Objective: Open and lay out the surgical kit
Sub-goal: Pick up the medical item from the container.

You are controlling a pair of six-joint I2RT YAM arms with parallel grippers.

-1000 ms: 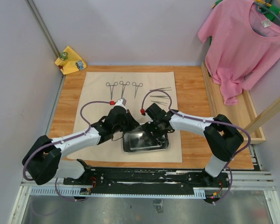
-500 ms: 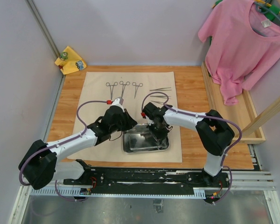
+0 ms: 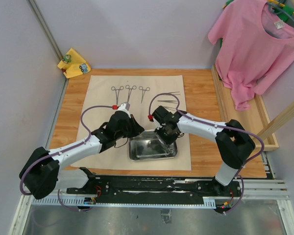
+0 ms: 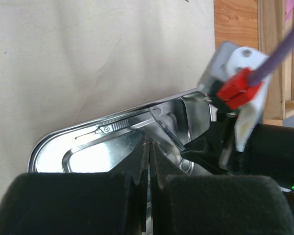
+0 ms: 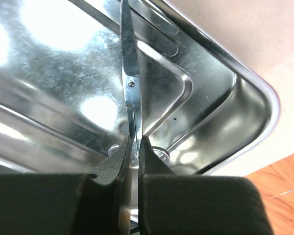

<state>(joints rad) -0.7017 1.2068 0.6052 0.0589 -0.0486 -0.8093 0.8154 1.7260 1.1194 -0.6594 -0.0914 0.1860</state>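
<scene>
The beige cloth wrap (image 3: 103, 103) lies spread flat on the table. Three ring-handled forceps (image 3: 131, 91) lie in a row at its far side, with slim tweezers (image 3: 169, 100) to their right. The shiny steel tray (image 3: 152, 157) stands at the cloth's near edge. My right gripper (image 3: 164, 139) reaches down into the tray (image 5: 225, 107) and is shut (image 5: 135, 142) on a pair of scissors just above its rings. My left gripper (image 3: 132, 131) is shut with nothing between its fingers (image 4: 150, 143), its tips over the tray's (image 4: 88, 156) far rim. It does not touch the rim.
A pink T-shirt (image 3: 255, 44) hangs at the back right over a wooden side ledge (image 3: 245, 117). A small yellow cloth (image 3: 74, 63) sits in the back left corner. Walls enclose the table at the back and left.
My right gripper has closed from open onto the scissors. The left arm has shifted only slightly and stays shut.
</scene>
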